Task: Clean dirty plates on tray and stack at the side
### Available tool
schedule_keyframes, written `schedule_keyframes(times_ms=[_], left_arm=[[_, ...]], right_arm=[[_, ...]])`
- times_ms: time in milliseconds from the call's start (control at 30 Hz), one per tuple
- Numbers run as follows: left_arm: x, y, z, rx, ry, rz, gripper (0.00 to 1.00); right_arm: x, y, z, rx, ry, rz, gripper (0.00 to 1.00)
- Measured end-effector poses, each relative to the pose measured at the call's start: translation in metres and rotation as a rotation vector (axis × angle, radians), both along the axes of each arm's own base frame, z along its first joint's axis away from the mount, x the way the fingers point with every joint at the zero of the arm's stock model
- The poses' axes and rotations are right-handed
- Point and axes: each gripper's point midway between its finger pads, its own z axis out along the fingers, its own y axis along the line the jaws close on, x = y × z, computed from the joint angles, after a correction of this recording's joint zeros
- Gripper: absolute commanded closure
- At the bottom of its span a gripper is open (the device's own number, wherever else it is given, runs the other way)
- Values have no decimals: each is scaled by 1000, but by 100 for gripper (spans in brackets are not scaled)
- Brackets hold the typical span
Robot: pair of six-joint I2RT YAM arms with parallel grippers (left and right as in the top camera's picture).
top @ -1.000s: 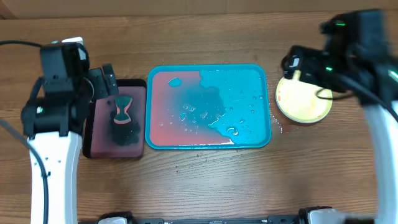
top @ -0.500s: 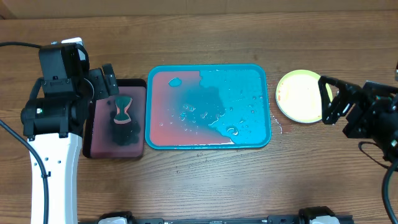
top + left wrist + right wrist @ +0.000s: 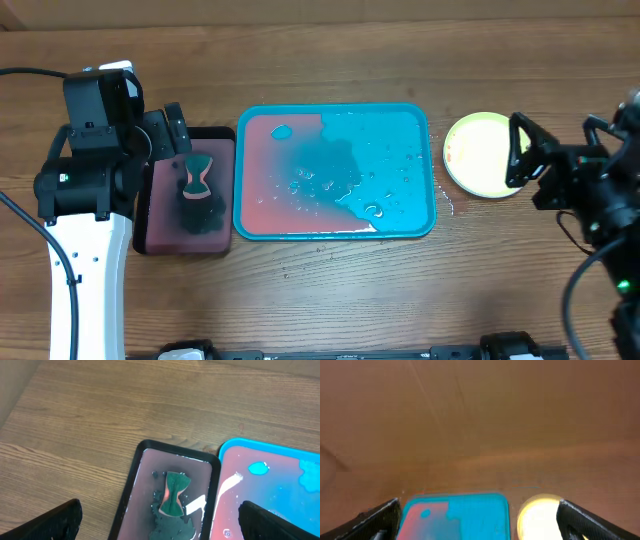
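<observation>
The teal-blue tray (image 3: 400,130) lies mid-table, wet, with a reddish tint on its left half and no plate on it. It also shows in the left wrist view as the tray (image 3: 280,485) and in the right wrist view as the tray (image 3: 470,515). A pale lime-green plate (image 3: 480,152) rests on the wood right of the tray, with faint orange marks near its left rim. The same plate (image 3: 537,517) appears blurred. My right gripper (image 3: 520,152) is open at the plate's right edge. My left gripper (image 3: 170,133) hangs open above the black tray's back end, holding nothing.
A small black tray (image 3: 160,215) sits left of the teal tray, holding reddish water and a green sponge (image 3: 198,178); it shows as the black tray (image 3: 132,485) with the sponge (image 3: 175,494) in the left wrist view. Water spots lie by the teal tray's right corner (image 3: 452,207).
My right arm swung up from over the plate to the plate's right side. The left arm, trays and sponge stayed put.
</observation>
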Motion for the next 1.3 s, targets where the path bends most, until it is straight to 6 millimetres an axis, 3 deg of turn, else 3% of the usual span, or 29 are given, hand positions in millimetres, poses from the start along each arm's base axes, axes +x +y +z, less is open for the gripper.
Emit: schedule_keyframes(times_ms=[467,667,867,1067,1300], left_arm=[[0,0,-1,0,3,0,0],[0,0,-1,-1,3,0,0],[0,0,-1,-1,3,0,0],[0,0,-1,-1,3,0,0],[0,0,-1,-1,3,0,0]], right_arm=[[-13,3,-145,-31,-337,31,0],[-13,6,-207,-24,-390,51,0],[-12,10,-228,-22,-392,69,0],[-11,12,-258,-25,-282,87,0],[-11,13,-259,-25,-279,91,0]])
